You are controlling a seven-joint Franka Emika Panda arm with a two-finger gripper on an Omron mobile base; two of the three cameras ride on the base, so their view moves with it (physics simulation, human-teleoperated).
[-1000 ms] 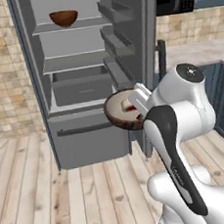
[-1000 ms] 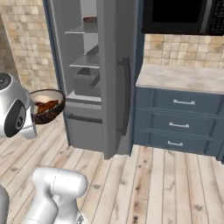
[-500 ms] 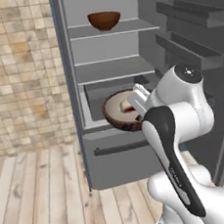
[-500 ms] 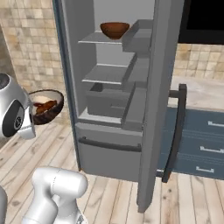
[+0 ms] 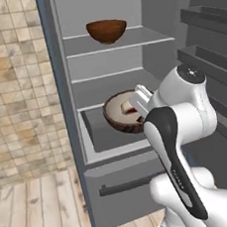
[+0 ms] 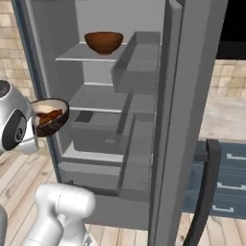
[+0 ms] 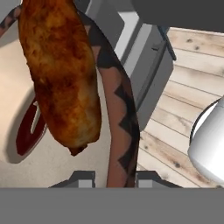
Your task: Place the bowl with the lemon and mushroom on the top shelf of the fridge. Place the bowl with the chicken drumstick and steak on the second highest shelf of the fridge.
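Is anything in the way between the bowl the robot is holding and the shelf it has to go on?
Nothing visible. The hand grips the rim of the meat bowl in front of the open fridge. The second shelf looks bare, just above the bowl. The other bowl sits one shelf higher.

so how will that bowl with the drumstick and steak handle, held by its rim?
The bowl looks rigid, so the rim pinch by the pincer should hold. The drumstick lies loose inside, so tilting may shift it. Load sits off-centre; the bowl may sag.
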